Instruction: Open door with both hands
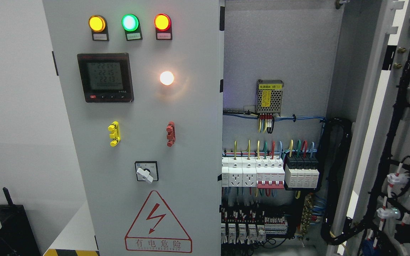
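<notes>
Grey left door (137,106) shut, right door (386,124) swung open

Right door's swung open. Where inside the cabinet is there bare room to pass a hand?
Bare back panel above the power supply. Crowded below: breaker row, lower terminals, and the cable bundle at right. The open door carries wiring too.

electrical room or industrial test lab: grey power cabinet (137,142) at centre, its right door (397,142) swung open at 3 o'clock, breakers (269,174) and wiring inside, shock-warning triangle (158,222) at 6 o'clock.
</notes>
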### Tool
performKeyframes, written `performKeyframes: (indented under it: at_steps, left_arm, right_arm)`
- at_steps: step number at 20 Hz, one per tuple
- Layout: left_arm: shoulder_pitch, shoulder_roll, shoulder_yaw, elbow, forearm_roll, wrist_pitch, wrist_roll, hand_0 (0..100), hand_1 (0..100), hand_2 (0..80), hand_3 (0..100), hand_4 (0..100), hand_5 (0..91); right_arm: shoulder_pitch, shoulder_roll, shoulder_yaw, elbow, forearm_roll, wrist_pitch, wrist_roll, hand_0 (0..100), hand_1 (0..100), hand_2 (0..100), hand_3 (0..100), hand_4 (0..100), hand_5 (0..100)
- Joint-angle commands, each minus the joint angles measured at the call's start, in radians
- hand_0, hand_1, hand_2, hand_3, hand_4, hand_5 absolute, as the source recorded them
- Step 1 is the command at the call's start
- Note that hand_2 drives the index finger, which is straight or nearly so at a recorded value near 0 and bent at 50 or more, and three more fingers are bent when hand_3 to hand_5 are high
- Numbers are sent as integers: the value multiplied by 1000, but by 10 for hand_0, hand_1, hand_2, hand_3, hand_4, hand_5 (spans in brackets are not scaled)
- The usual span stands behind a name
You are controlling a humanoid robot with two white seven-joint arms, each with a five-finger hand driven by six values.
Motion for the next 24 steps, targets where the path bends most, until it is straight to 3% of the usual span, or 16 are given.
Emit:
performKeyframes:
  at_steps: [1,9,16,20,24]
  left_arm:
    - [28,-18,-45,-26,3,-7,-5,0,0,0,0,0,0]
    - [28,-24,-39,-28,14,-7,-11,0,0,0,0,0,0]
    - [28,-39,-39,-29,14,-7,-12,0,0,0,0,0,0]
    - [28,-39,-39,-31,12,-7,-14,0,0,0,0,0,0]
    - [26,-41,-39,-31,12,-7,-14,0,0,0,0,0,0]
  right_arm:
    - [-45,-119,112,-217,3,-19,-1,385,0,0,0,0,0]
    - [-180,-99,97,-309,-49,-47,-1,385,0,0,0,0,0]
    - [-401,-38,92,-311,-77,-25,-3,384,0,0,0,0,0]
    - [-496,7,69,-312,-146,91,-3,384,0,0,0,0,0]
    - [-583,24,68,-312,-210,169,-1,384,0,0,0,0,0]
